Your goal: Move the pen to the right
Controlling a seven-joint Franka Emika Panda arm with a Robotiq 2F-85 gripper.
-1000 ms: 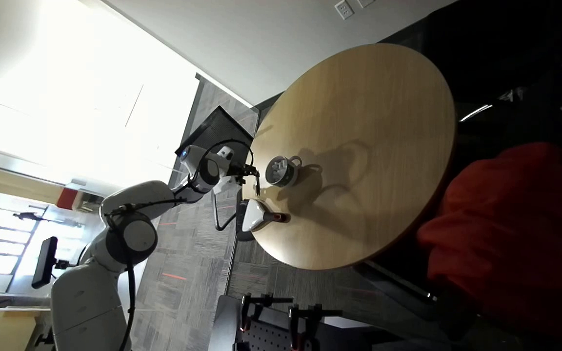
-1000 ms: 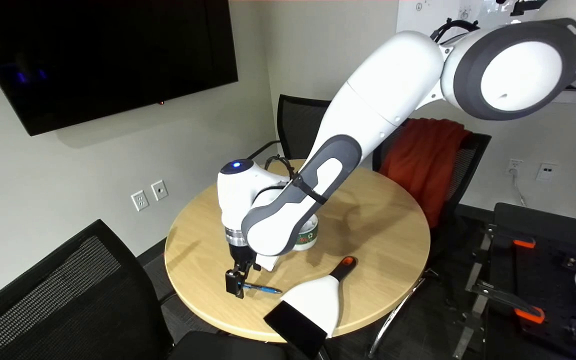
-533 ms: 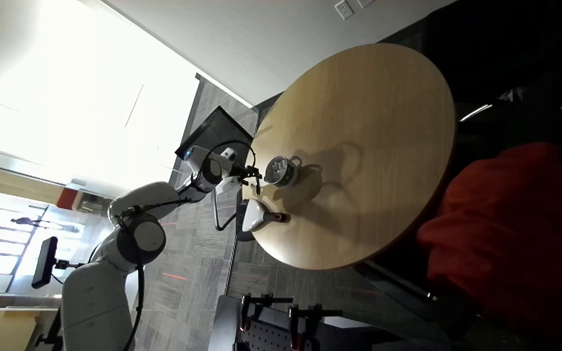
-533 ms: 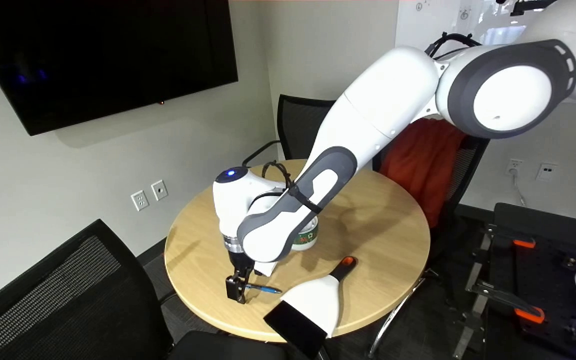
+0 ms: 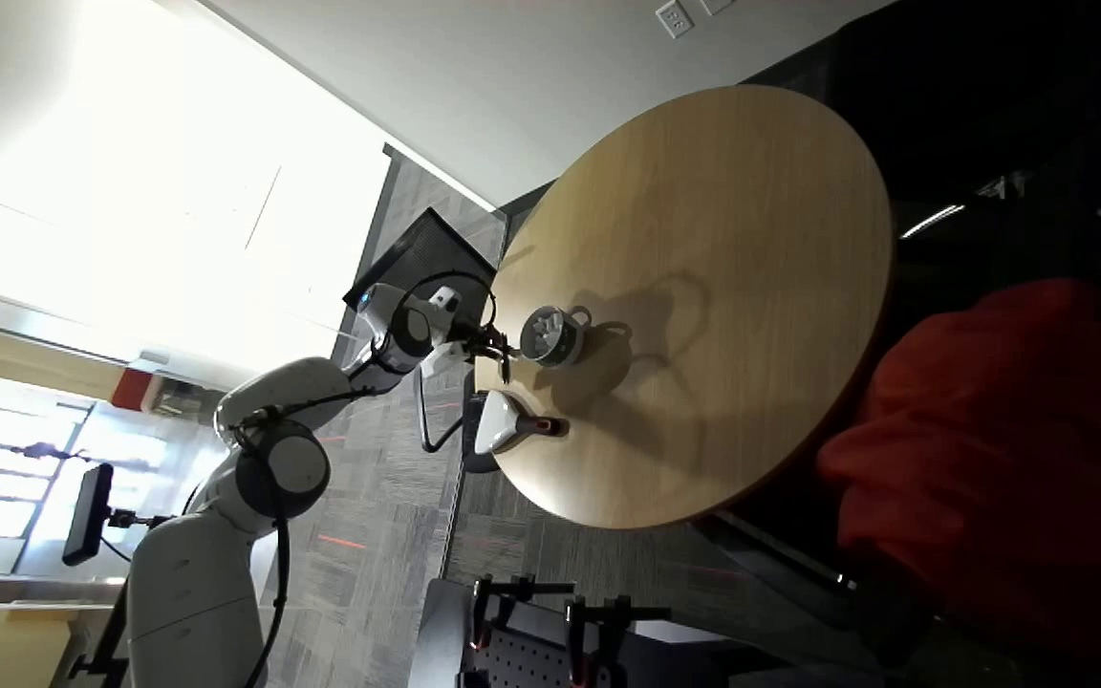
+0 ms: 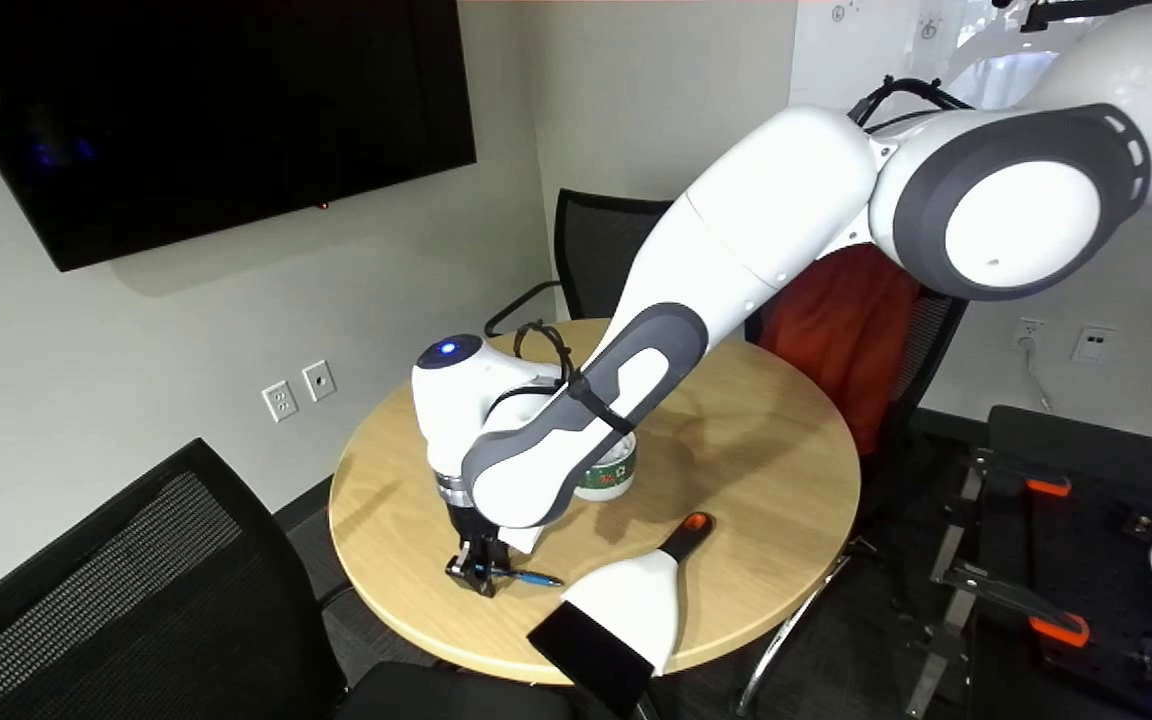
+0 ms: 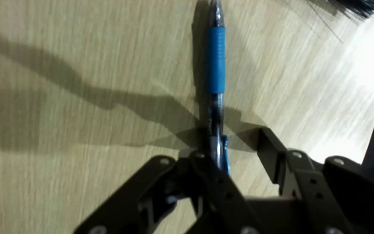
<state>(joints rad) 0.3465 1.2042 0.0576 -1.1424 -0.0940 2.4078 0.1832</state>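
The pen (image 7: 217, 61), blue-gripped with a clear barrel, lies on the wooden table in the wrist view, its tip toward the top edge. My gripper (image 7: 229, 156) reaches over the pen's clip end. Its left finger partly covers that end, while the right finger (image 7: 268, 152) stands apart from it across a gap, so the jaws are partly open. Whether the left finger touches the pen I cannot tell. In an exterior view the pen (image 6: 538, 578) sticks out from beside the gripper (image 6: 477, 575), low at the table. The pen is too small to make out in an exterior view where my gripper (image 5: 505, 361) also shows.
A white brush with black bristles (image 6: 626, 610) lies close to the pen's tip, overhanging the table edge; its bristles (image 7: 362, 6) enter the wrist view. A mug (image 5: 550, 336) filled with pale pieces stands near the gripper. A black chair (image 6: 166, 580) is beside the table (image 6: 776, 430).
My gripper has come down slightly and turned a little, and its fingers have drawn closer together. The arm has shifted a bit lower. The pen shows no clear movement.
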